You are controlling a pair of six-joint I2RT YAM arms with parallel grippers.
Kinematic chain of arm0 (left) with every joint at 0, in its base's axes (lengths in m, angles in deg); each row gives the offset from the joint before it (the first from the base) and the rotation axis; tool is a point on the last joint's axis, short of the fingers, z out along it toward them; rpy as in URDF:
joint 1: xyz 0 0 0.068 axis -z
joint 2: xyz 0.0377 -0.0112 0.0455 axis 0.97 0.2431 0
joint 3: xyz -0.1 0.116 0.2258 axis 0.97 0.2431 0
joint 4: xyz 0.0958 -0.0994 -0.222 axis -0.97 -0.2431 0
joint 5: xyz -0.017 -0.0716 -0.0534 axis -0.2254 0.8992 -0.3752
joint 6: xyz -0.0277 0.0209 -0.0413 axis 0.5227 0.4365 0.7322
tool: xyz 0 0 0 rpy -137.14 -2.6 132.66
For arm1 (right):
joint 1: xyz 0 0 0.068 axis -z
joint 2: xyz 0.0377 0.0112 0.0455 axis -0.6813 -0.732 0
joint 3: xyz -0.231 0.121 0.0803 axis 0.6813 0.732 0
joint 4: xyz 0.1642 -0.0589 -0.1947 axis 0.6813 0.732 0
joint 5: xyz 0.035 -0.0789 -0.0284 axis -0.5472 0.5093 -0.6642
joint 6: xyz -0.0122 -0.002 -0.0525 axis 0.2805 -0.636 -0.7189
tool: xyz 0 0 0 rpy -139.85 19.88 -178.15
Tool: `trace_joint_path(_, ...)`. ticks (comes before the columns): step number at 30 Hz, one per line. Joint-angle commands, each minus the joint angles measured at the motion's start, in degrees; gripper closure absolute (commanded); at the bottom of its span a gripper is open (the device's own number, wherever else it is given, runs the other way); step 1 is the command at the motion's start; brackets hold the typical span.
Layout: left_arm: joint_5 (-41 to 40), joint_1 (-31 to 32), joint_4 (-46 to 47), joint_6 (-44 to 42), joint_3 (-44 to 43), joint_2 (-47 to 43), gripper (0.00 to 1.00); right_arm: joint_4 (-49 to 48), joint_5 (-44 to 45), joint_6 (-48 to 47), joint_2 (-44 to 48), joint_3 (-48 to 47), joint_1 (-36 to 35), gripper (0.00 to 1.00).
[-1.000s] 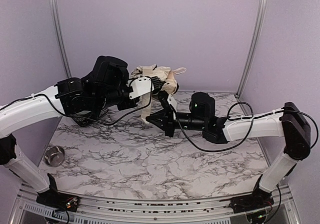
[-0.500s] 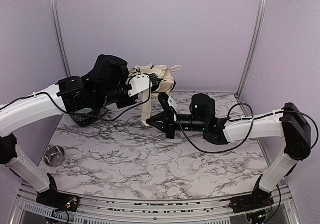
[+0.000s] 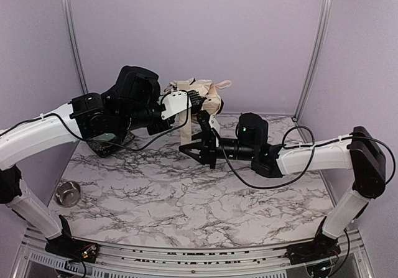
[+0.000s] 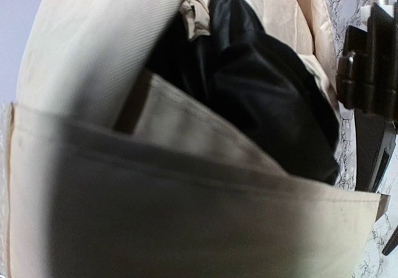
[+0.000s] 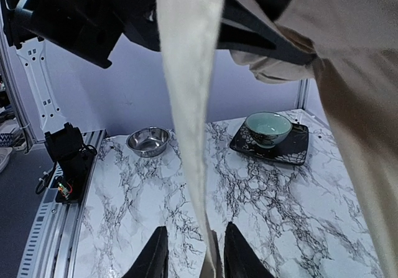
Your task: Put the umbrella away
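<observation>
The umbrella [image 3: 210, 94] is a crumpled cream-beige fabric bundle with a black inner side, held in the air near the back wall. My left gripper [image 3: 191, 102] is shut on its near side. The fabric fills the left wrist view as the umbrella [image 4: 93, 60] and hides the fingers there. A long flat cream strip [image 5: 186, 79] hangs down from the bundle. My right gripper [image 3: 196, 153] is just below the bundle. In its wrist view the right gripper [image 5: 196, 231] is open, with the strip's lower end loose between the two fingers.
A small steel bowl [image 3: 67, 193] sits at the table's left front, also seen as the steel bowl [image 5: 148, 141]. A teal bowl [image 5: 268, 129] rests on a black square plate [image 5: 300, 152] under the left arm. The left arm's base [image 5: 65, 160] stands at the table edge.
My right gripper has opened, its fingers now apart around the hanging strip, and it has shifted slightly left and up. The left gripper holds the bundle at the same height.
</observation>
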Motion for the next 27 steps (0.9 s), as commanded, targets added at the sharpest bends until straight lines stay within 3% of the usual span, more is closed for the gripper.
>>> trace_joint_path(1,0.5,0.1,2.8,1.7,-2.5,-1.5,1.0,-1.5,-1.4,0.3,-1.5,-2.7,-0.3,0.85)
trace_joint_path(4,-0.7,-0.2,2.8,1.8,-3.3,-1.2,1.0,-1.4,-1.7,0.3,-1.0,-2.1,-0.3,1.0)
trace_joint_path(7,-1.0,-2.4,2.7,2.5,-4.0,-0.6,1.0,-0.9,-2.0,0.2,0.1,-0.8,-0.3,1.0)
trace_joint_path(14,2.7,-14.0,4.0,10.5,-6.2,3.9,1.0,4.3,-1.9,-0.9,5.6,2.2,-4.5,1.0)
trace_joint_path(19,8.5,-20.3,5.4,14.2,-13.1,7.6,1.0,4.4,1.2,0.2,7.3,7.8,-8.3,1.0)
trace_joint_path(27,22.9,-20.6,5.3,20.3,-23.6,7.5,1.0,0.3,4.0,2.5,1.8,15.4,-6.4,1.0)
